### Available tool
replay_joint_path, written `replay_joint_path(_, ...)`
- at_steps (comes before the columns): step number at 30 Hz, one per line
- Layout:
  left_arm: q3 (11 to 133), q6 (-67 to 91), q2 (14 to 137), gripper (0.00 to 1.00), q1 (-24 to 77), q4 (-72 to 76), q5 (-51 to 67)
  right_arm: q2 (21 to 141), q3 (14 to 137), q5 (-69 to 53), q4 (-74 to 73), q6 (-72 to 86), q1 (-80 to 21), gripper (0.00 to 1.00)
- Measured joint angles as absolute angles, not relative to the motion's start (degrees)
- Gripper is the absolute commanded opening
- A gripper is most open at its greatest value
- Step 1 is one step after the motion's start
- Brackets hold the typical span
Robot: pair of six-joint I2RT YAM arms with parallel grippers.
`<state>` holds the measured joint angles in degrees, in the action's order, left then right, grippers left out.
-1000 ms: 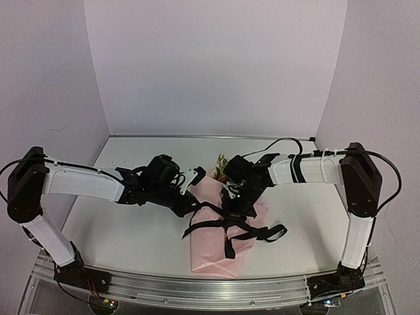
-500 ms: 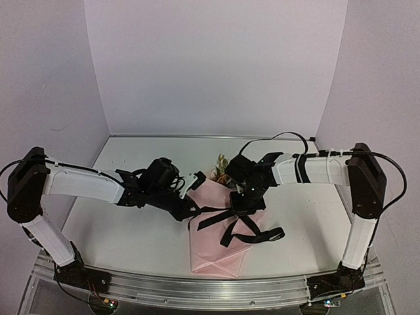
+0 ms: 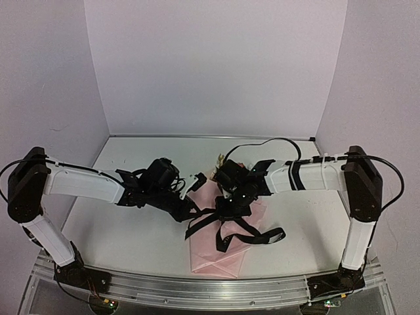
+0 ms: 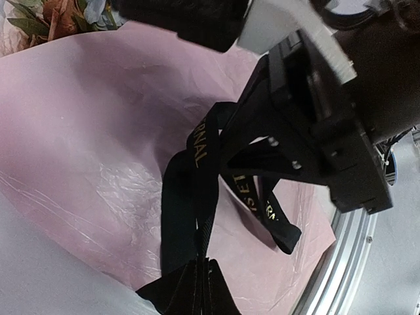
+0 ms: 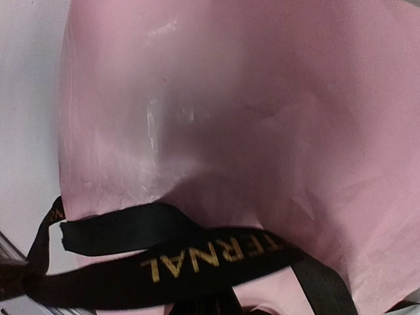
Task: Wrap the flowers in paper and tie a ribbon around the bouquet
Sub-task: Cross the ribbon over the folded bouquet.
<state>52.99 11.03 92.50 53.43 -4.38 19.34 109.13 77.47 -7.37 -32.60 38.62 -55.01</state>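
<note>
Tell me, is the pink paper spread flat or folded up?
Folded up. The paper forms a bundle, flowers poke out its far end, and the ribbon crosses over it.

A plain pale lilac back wall (image 3: 216,65) stands at the far side, with matching side walls (image 3: 39,85) left and right. The white tabletop (image 3: 125,230) is evenly lit. A metal rail (image 3: 197,290) lines its near edge.

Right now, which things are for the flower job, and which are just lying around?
For the job: flowers, paper, ribbon, left gripper and right gripper, both shut on the ribbon.
Just there: table, cable, rail.
</note>
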Motion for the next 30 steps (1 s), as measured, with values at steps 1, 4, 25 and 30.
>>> replay_joint_path(1, 52.99, 11.04, 92.62, 0.00, 53.43, -4.38, 19.69, 109.96, 77.51, -7.63, -31.88, 38.94, -55.12, 0.00)
replay_joint_path(4, 52.99, 11.32, 93.13, 0.00, 53.43, -4.43, 20.80, 112.86, 77.78, -7.82, -30.38, 39.58, -55.27, 0.00)
replay_joint_path(25, 52.99, 13.98, 94.91, 0.00, 53.43, -4.79, 20.97, 104.70, 69.19, 11.37, -26.61, 42.25, -54.52, 0.00)
replay_joint_path(30, 53.19, 14.28, 95.88, 0.00, 53.41, -5.67, 20.92, 104.96, 69.35, 9.83, -25.89, 43.62, -54.56, 0.00)
